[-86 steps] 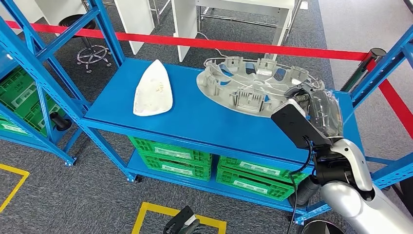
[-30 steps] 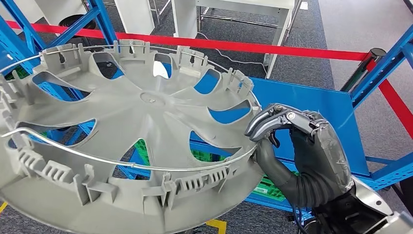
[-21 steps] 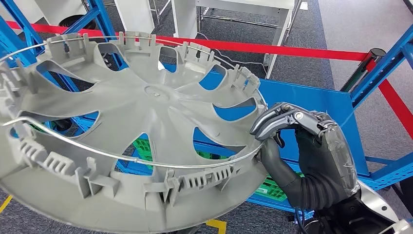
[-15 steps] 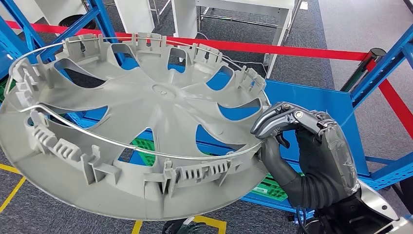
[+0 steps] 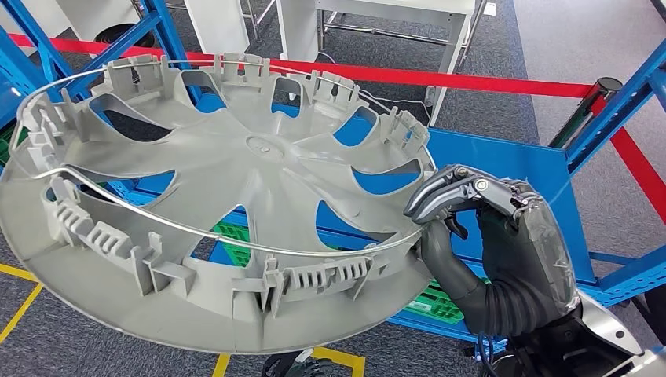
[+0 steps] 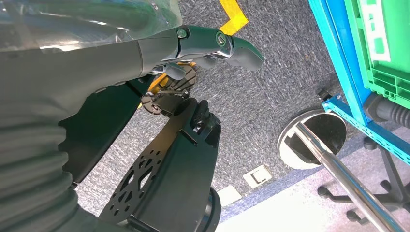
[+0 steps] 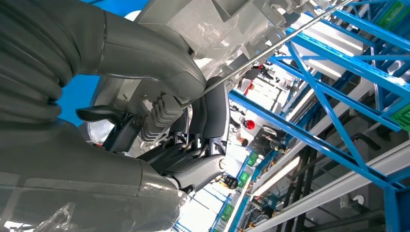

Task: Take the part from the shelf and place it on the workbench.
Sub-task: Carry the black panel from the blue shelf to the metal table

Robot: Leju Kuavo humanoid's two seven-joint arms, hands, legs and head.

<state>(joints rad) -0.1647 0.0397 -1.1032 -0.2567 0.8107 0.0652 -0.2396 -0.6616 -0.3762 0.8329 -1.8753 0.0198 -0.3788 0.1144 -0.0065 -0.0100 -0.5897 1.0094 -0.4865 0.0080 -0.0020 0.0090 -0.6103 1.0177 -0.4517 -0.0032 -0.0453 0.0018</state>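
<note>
Blue shelf [image 5: 503, 169] stands behind. Right hand [image 5: 503, 251] grips the hubcap [image 5: 228, 228] by its rim, raised off the shelf's front edge. Left hand [image 6: 212, 46] hangs empty, fingers loosely apart. Recommend keeping the wide disc level while carrying; one-sided hold invites sagging.

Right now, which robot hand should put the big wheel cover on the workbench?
The right hand: it already grips the wheel cover by its rim. The left hand hangs down over the floor, holding nothing.
</note>
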